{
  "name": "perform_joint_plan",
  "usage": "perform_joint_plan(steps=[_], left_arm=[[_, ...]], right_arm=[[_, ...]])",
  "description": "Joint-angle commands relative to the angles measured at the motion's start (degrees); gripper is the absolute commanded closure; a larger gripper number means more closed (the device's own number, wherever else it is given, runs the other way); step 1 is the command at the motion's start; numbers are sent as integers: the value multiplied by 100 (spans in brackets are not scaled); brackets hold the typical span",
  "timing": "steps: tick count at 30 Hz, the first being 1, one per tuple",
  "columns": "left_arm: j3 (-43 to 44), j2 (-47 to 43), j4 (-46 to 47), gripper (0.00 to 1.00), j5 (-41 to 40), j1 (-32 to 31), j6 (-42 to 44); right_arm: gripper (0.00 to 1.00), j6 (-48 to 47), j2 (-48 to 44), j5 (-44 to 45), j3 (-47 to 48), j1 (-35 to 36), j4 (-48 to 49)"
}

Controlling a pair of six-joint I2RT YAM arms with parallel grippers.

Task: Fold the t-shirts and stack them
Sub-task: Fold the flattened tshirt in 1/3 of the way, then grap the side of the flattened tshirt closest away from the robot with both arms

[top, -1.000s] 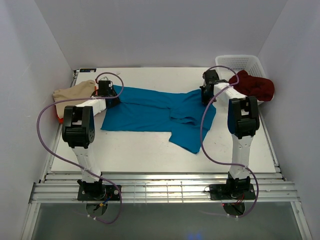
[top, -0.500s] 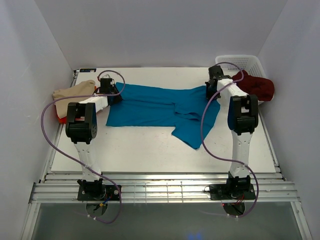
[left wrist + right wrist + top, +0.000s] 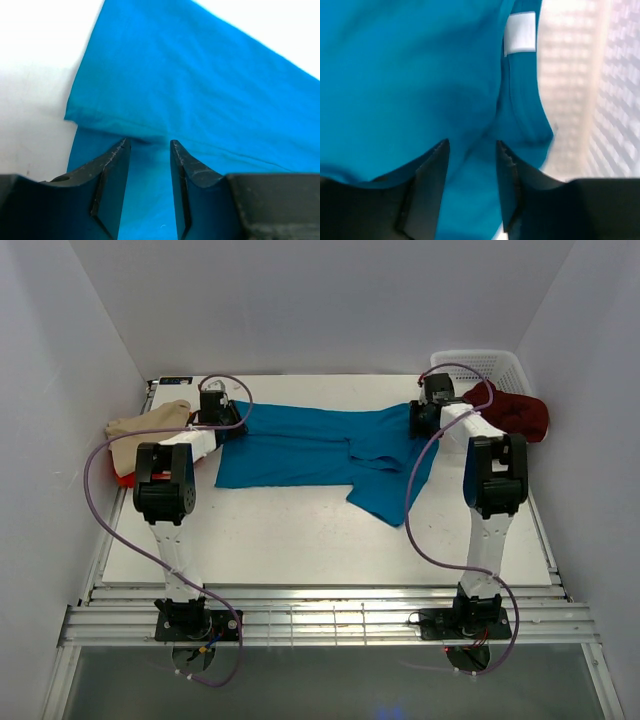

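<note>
Top view: teal t-shirt [image 3: 310,450] spread flat, left gripper [image 3: 228,423] at its left edge, right gripper [image 3: 425,418] at its right edge.
Left wrist: fingers [image 3: 112,170] parted, unclenched; hem fold at their tips.
Right wrist: fingers [image 3: 427,180] parted; collar cloth under the gap.

Count of soft cloth short-sleeved shirts: four.
- one teal blue t-shirt [image 3: 310,445]
- one beige t-shirt [image 3: 140,428]
- one bright red t-shirt [image 3: 121,479], only a sliver showing
- one dark maroon t-shirt [image 3: 515,415]

One white plastic lattice basket [image 3: 490,365]. Two black-and-white robot arms, left arm [image 3: 163,485] and right arm [image 3: 492,480], each with one two-finger claw: left claw [image 3: 147,145], right claw [image 3: 472,145]. Two purple cables [image 3: 88,465] [image 3: 405,505]. One white counter [image 3: 300,540]. One white label [image 3: 520,33] on the teal cloth.
</note>
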Motion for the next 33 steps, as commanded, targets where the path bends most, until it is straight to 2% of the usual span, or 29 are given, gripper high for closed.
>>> perform_joint_plan(steps=[1, 2, 3, 6, 10, 15, 20, 25, 33], left_arm=[[226, -709, 532, 51, 157, -47, 373], [287, -797, 523, 51, 52, -55, 451], [349, -1024, 497, 51, -19, -56, 461], [306, -1447, 190, 51, -563, -99, 452], [43, -1966, -1422, 51, -1205, -196, 399], [-835, -2204, -2551, 51, -1750, -249, 242], [-1688, -2319, -2747, 51, -1743, -249, 101], [-1830, -2108, -2913, 51, -1637, -249, 65], [-1848, -1871, -2940, 51, -1681, -249, 65]], right_arm=[[50, -233, -1597, -122, -581, 51, 1092], [38, -330, -1793, -34, -636, 147, 1058], [37, -365, -1960, 149, -654, 200, 980], [37, -348, -2479, 388, -715, 437, 453], [39, -103, -2981, 625, -1241, 998, -48], [40, 380, -3236, 687, -2338, 1571, -313], [41, 750, -3447, 565, -3175, 1941, -296], [42, 987, -3807, 476, -3904, 2064, -190], [42, 1146, -4106, 424, -4354, 2143, -260]])
